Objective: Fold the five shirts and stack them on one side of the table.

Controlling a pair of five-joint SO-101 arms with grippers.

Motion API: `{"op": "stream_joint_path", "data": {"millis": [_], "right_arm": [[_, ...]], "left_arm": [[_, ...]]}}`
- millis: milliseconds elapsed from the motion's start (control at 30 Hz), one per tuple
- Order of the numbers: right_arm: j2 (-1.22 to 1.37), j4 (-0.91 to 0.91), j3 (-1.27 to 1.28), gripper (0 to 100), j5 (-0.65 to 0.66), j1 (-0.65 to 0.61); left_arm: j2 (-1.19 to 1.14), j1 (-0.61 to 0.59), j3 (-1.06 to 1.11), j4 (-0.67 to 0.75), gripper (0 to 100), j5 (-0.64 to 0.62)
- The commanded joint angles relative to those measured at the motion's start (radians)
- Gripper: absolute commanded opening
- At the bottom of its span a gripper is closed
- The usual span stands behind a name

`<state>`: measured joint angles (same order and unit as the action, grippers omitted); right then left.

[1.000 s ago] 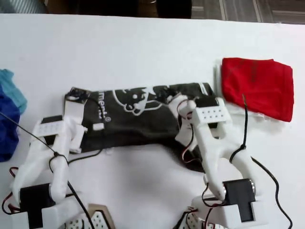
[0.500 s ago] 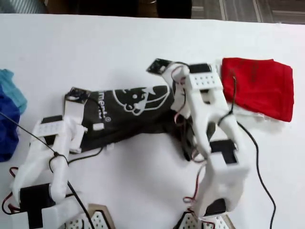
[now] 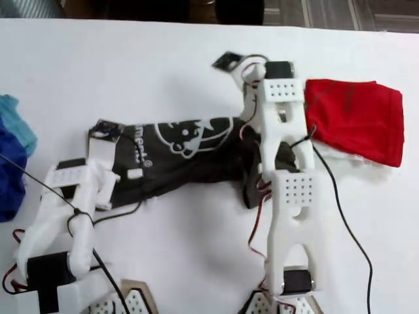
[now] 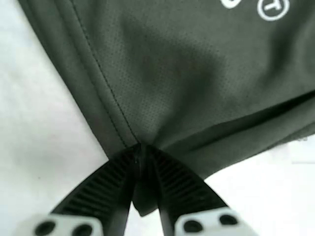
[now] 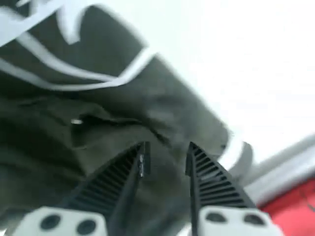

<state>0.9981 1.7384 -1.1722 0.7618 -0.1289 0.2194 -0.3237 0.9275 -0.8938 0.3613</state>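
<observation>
Nearest, along the near edge of the tabletop (image 3: pixel 131 65), the two arm bases sit side by side. Just beyond them, the dark shirt with a white cartoon print (image 3: pixel 177 154) lies across the middle of the tabletop. It is stretched lengthwise along the near edge and bunched into folds at its end toward the right edge. The left pincer (image 4: pixel 143 153) is clamped tight on the shirt's hem at the end toward the left edge, with a tuck of fabric pinched between its ribbed fingers. The right arm stretches out over the bunched end. The right pincer (image 5: pixel 166 150) is parted by a narrow gap, close above the dark cloth. At the left edge a blue shirt (image 3: pixel 10 173) lies crumpled, and a teal shirt (image 3: pixel 16 121) touches it on its far side. Farther off, toward the right edge, a red shirt (image 3: pixel 357 121) lies folded flat, just beside the right arm's wrist.
</observation>
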Motion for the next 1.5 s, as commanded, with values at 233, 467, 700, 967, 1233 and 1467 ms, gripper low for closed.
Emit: {"op": "stream_joint_path", "data": {"millis": [233,467,700,967,1233,1467], "right_arm": [[-0.091,0.030,-0.164,11.7,-0.124,0.088],[-0.432,0.028,0.400,3.9,-0.118,0.013],[-0.576,-0.208,0.821,1.9,-0.114,-0.099],[-0.463,-0.292,0.835,1.9,-0.123,-0.206],[-0.314,-0.407,0.658,1.9,-0.203,-0.197],[-0.260,-0.271,0.454,1.9,-0.210,-0.160]], "left_arm": [[0.006,-0.003,0.001,0.026,3,0.008],[0.006,-0.003,0.001,0.026,3,0.008],[0.006,-0.003,-0.001,0.026,3,0.008],[0.006,-0.003,-0.001,0.026,3,0.008],[0.006,-0.003,-0.001,0.026,3,0.008],[0.006,-0.003,0.001,0.026,3,0.008]]}}
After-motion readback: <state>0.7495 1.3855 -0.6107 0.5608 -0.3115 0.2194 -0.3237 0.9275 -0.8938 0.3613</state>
